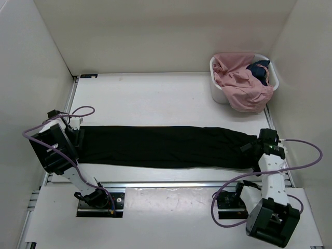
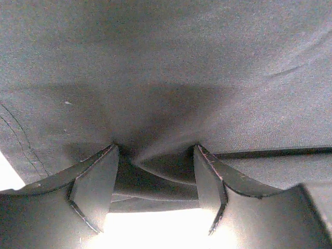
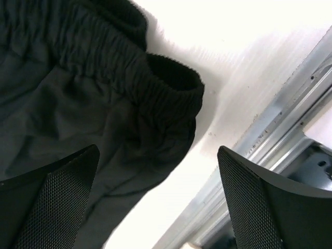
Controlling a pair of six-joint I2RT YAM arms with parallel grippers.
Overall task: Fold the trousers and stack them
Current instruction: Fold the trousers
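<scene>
Across the white table (image 1: pixel 155 98) lie the trousers (image 1: pixel 166 147), left claw (image 2: pixel 155 155) part open over one end, right claw (image 3: pixel 155 176) gaping wide, so a lone pull might drag them askew.

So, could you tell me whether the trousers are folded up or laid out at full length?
Laid out full length: the trousers lie as one long black strip across the table, elastic waistband at the right end.

Soft, even overhead light. The table (image 3: pixel 249 41) glares white beyond the left gripper; the trousers (image 2: pixel 166 62) blur, shadowed, against the right gripper.
</scene>
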